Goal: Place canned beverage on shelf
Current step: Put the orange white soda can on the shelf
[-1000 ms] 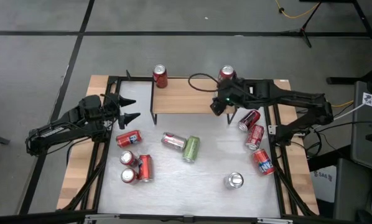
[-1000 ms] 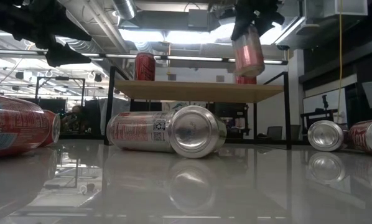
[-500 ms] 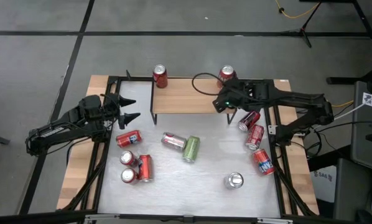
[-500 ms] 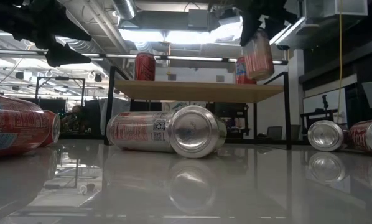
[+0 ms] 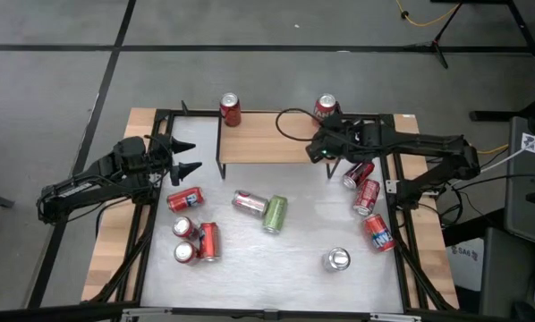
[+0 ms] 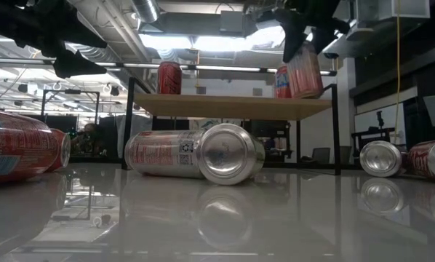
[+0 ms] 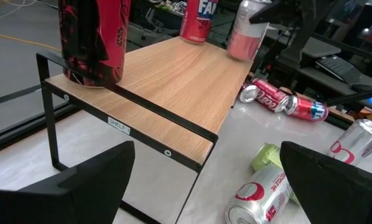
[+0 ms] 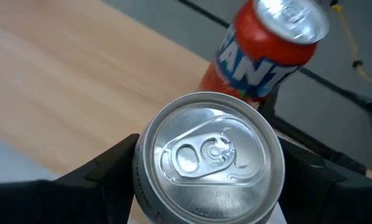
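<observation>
The shelf (image 5: 259,139), a light-wood plank on thin black legs, stands at the table's far side. A dark red can (image 5: 230,109) stands on its left end and an orange-red can (image 8: 270,53) on its right end. My right gripper (image 8: 208,171) is above the shelf's right end, shut on a pink-red can (image 6: 303,73) just in front of the orange-red one. Whether that can's bottom touches the plank, I cannot tell. My left gripper (image 5: 192,159) waits open at the table's left, near the shelf's left end. My right gripper pinches the can's side wall just below its top rim (image 8: 142,186) between the two fingers (image 8: 102,168), one on each side. The fingers come slanting down from the table's right. The can hangs nearly upright, its silver top up and its bottom at the plank's height.
Several cans lie on the white table: a silver-red one (image 5: 248,202) and a green one (image 5: 275,213) in the middle, a cluster at the left (image 5: 196,241), three at the right (image 5: 366,188). One can stands upright near the front (image 5: 337,259).
My right gripper has sunk toward the shelf's right end and rolled its wrist, staying shut. The can it carries has come down from just above the plank to the plank's height. It has turned from tilted to nearly upright beside the orange-red can.
</observation>
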`<state>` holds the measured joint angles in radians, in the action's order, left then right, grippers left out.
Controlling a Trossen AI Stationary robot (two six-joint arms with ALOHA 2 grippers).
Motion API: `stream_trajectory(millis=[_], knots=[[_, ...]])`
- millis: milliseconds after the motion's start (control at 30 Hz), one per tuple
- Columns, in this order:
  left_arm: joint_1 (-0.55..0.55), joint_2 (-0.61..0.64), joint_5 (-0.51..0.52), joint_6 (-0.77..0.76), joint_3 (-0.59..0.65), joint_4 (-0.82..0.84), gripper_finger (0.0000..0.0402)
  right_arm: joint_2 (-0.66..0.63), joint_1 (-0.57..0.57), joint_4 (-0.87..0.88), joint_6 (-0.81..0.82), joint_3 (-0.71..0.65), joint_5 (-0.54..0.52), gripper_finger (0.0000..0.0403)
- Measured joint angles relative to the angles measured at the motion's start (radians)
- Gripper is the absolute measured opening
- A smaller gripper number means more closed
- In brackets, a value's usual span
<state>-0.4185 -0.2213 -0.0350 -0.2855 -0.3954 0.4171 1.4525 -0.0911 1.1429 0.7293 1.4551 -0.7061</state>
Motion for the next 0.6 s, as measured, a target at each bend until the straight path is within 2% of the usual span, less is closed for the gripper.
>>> stream_trajectory(millis=[167, 367, 600], knots=[[0.000, 0.000, 0.000, 0.000, 0.000, 0.000, 0.0396, 0.000, -0.015, -0.028, -0.001, 0.000, -0.036, 0.0289], [0.000, 0.000, 0.000, 0.000, 0.000, 0.000, 0.0396, 0.000, -0.037, -0.040, -0.001, -0.003, -0.024, 0.0289], [0.000, 0.000, 0.000, 0.000, 0.000, 0.000, 0.0396, -0.002, -0.046, -0.101, -0.001, -0.075, -0.051, 0.0289]])
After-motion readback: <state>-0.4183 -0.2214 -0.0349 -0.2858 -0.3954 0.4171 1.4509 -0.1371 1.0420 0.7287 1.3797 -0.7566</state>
